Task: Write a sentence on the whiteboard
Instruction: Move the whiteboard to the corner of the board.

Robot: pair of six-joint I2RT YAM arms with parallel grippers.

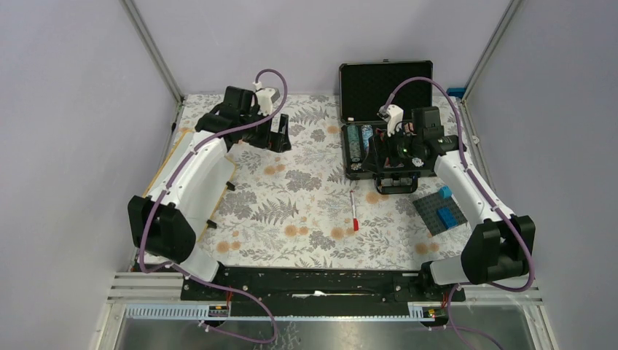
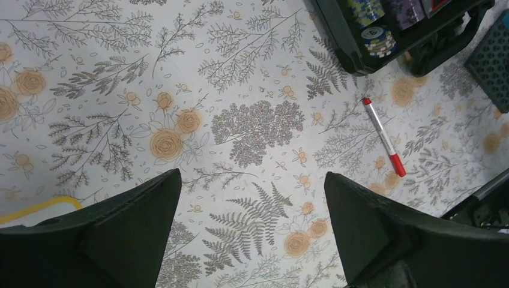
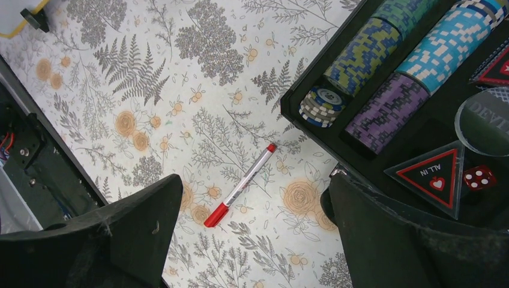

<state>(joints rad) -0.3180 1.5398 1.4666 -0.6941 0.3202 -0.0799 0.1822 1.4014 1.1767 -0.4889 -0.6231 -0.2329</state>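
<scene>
Spreading over the whole work area, a floral table cover is noted.

- Left arm is stretched across the left side. Under it the whiteboard is lain at the left edge, much of its white face, its yellow rim and two black feet being seen. The writing face is blank where seen, so no sentence can be made out.
- Black case is set far, right of centre, with its lid up and poker chips racked inside.
- Dark block plate is placed near right, well apart from the board.
- Red marker is laid loose on the cover at centre, just near of the case.
- Left gripper and right gripper are both spread fully wide, and nothing is held by either.

Step judged: fetching the pen, with writing not yet begun. A descent onto the marker is called for, jaws closed across its barrel. Whether a cap must be pulled cannot be told.

Obstructions judged: the case wall is close to, but clear of, the marker's far end, and the board is overlain by the left arm.
</scene>
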